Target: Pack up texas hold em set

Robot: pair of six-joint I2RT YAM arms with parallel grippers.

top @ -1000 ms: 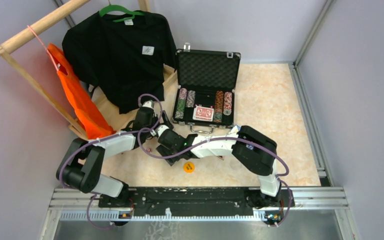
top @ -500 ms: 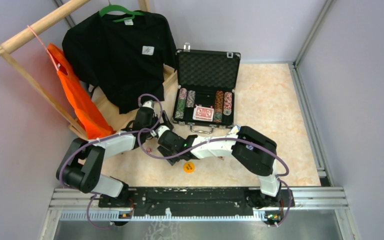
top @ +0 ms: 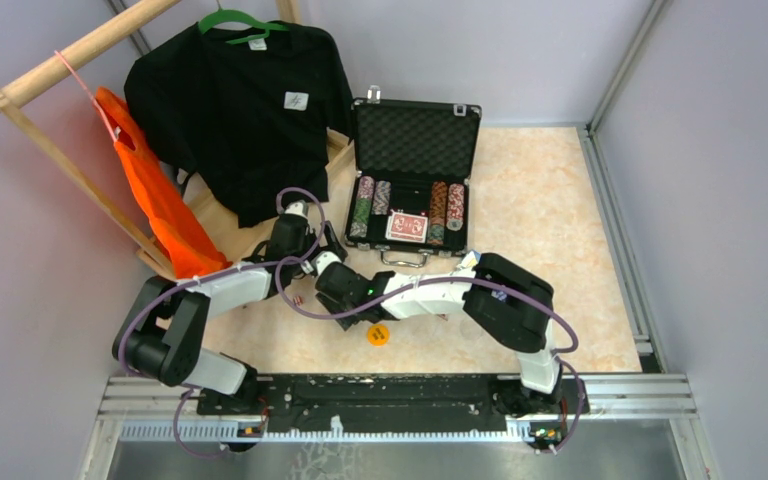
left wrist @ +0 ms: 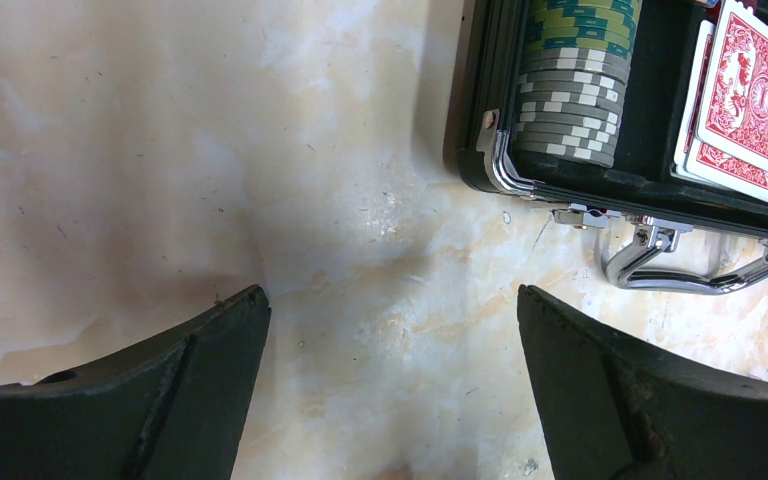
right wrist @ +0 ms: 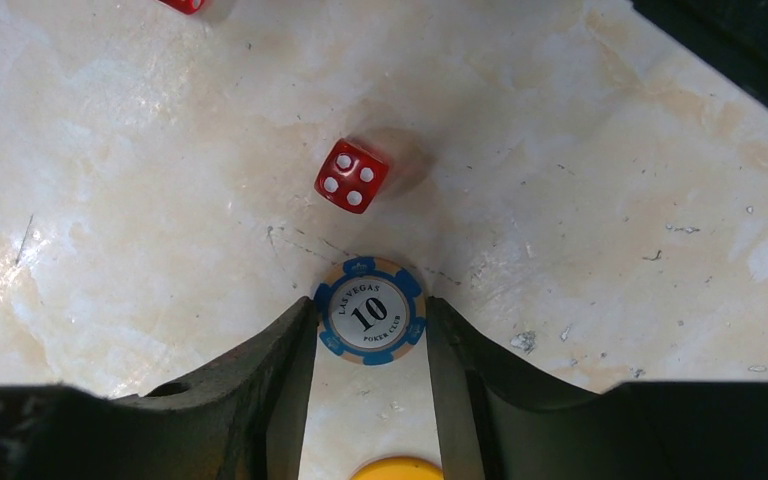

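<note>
- On the table, off the front-left corner of the case: both grippers, close together.
- Right gripper: clenched on the blue chip, with one pad against each side of its rim.
- The blue chip lies flat on the table, face up, marked 10. It is outside the case.
- Die: just beyond the blue chip, not touching it, four pips on top.
- Second die: cut off by the top edge of the right wrist view.
- Yellow token: on the table, on the near side of the right gripper, well apart from the case.
- Left gripper: released, jaws wide, nothing between them, bare table below. It sits just left of the case's front corner.
- Case is open. Lid is up at the back with the foam showing.
- Inside: chip stacks lie on their sides in rows left and right.
- Cards: red backs up, middle front.
- Handle: on the front edge, resting on the table.
- T-shirt and bag: hanging on the rack, left of the case.
</note>
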